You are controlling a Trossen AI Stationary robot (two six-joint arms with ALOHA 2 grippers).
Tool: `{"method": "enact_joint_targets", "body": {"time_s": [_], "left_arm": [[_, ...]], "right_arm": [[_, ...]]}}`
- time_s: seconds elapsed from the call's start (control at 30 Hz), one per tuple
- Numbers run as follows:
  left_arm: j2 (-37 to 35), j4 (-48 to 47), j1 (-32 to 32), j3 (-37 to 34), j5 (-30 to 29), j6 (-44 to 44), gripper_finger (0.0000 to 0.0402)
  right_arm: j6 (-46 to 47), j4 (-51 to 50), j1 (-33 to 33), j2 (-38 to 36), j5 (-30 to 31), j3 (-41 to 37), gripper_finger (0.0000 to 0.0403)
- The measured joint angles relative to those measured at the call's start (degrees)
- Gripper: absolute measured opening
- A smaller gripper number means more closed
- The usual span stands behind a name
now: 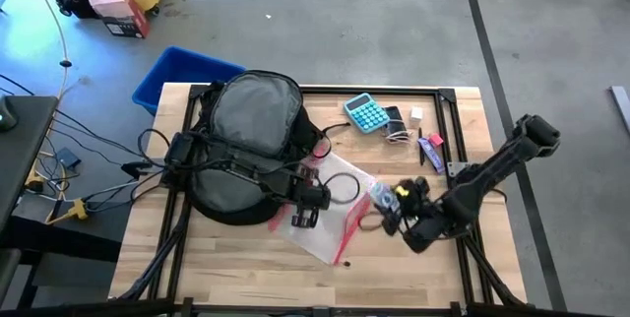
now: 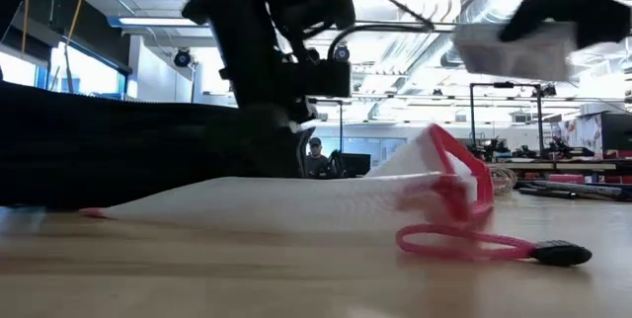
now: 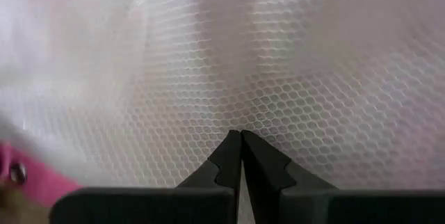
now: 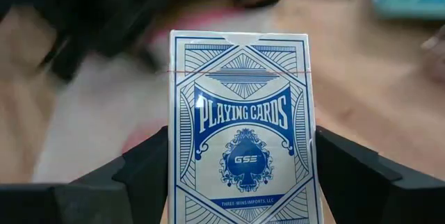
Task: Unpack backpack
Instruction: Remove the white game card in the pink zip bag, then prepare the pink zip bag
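Note:
The black backpack [image 1: 246,140] lies on the table's left half with its grey back panel up; in the low view it is the dark mass [image 2: 99,150]. Beside it, toward the table's right and near side, a clear mesh pouch with pink edges [image 1: 340,214] lies with its right end raised off the table. My left gripper [image 1: 307,207] is shut at the pouch's end nearest the backpack [image 3: 241,139]. To the right of the pouch, my right gripper [image 1: 394,204] is shut on a blue-and-white playing-card box [image 4: 240,120], which is held above the table [image 2: 513,46]. My left gripper meets the pouch's mesh face [image 3: 236,116] with its shut fingertips, coming steeply from above. Creases in the mesh run toward the tips, so a little of it looks pinched there. Most of the rest of the pouch lies on the table. My right gripper pinches the card box by its two narrow long sides [image 4: 174,168] between its two fingers [image 4: 149,165], which lie across the box. The box stands lengthwise out of the fingers, its printed face toward the wrist camera. It is lifted clear of the table.
A teal calculator [image 1: 367,112] and small items [image 1: 430,150] lie at the far right of the table. A pink cord with a black tip [image 2: 494,246] trails from the pouch. A blue bin [image 1: 182,71] stands beyond the far left corner. A person [image 2: 314,155] sits in the room behind.

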Motion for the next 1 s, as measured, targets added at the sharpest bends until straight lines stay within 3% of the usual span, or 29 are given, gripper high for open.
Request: {"method": "enact_joint_targets", "body": {"time_s": [0.17,0.4,0.53,0.73,1.0], "left_arm": [[-0.2,-2.6,-2.4,2.8,-5.3,2.8,0.0],[-4.8,-15.1,-5.9,9.0,-9.8,-1.8,0.0011],[-8.9,-16.7,-8.9,8.8,-10.0,-5.0,0.0017],[-12.6,-15.2,-13.6,9.0,-10.3,-7.6,0.0017],[-13.2,-13.3,-16.4,9.0,-10.6,-4.6,0.0017]], "right_arm": [[-5.1,-0.1,-11.5,1.0,0.1,0.0,0.0276],[-16.7,3.3,-26.7,9.2,-12.4,-0.1,0.0275],[-17.2,4.1,-31.9,14.7,-15.7,-0.1,0.0281],[-19.1,9.5,-38.3,22.1,-13.5,-0.1,0.0343],[-22.1,10.7,-37.8,21.4,-12.2,0.0,0.0357]]}}
